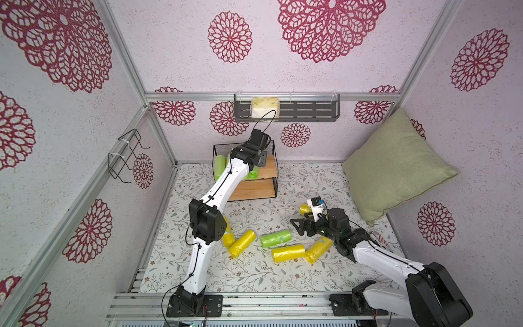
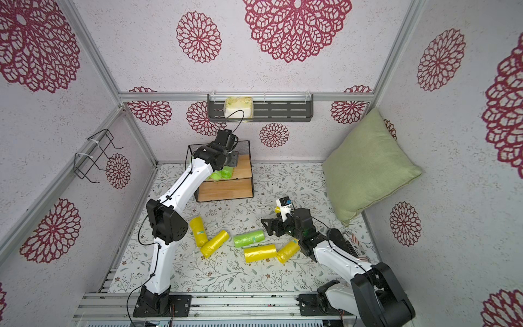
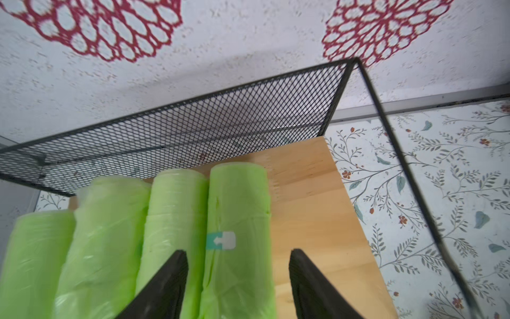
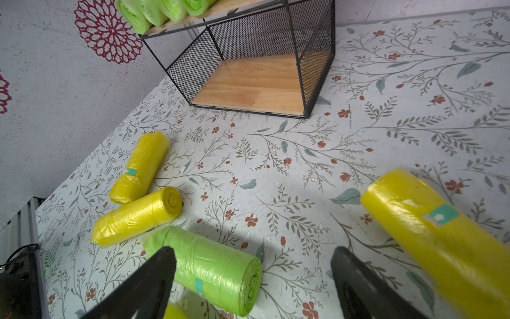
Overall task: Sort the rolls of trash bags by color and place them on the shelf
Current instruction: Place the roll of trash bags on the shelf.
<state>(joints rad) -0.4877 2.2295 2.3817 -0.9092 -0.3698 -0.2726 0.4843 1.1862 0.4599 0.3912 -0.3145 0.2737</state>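
Observation:
The shelf (image 1: pixel 268 167) (image 2: pixel 243 167) stands at the back of the mat. Several light green rolls (image 3: pixel 176 221) (image 1: pixel 219 167) lie side by side on its upper board (image 3: pixel 309 207). My left gripper (image 3: pixel 238 252) (image 1: pixel 262 159) hovers over that board, open. Its fingers straddle the rightmost green roll (image 3: pixel 237 210) with a gap on one side. The lower board (image 4: pixel 254 85) is bare. One green roll (image 1: pixel 276 238) (image 2: pixel 248 238) (image 4: pixel 215 268) and several yellow rolls (image 1: pixel 288 252) (image 2: pixel 214 243) (image 4: pixel 138 215) lie on the mat. My right gripper (image 4: pixel 254 251) (image 1: pixel 297 226) is open well above the mat, beside the green roll's end.
A green pillow (image 1: pixel 396 167) leans in the right back corner. On the back wall a dark slotted rack (image 1: pixel 305 109) holds a pale packet (image 1: pixel 264 106). A wire hanger (image 1: pixel 124 155) hangs on the left wall. Printed paper (image 1: pixel 380 240) lies under the right arm.

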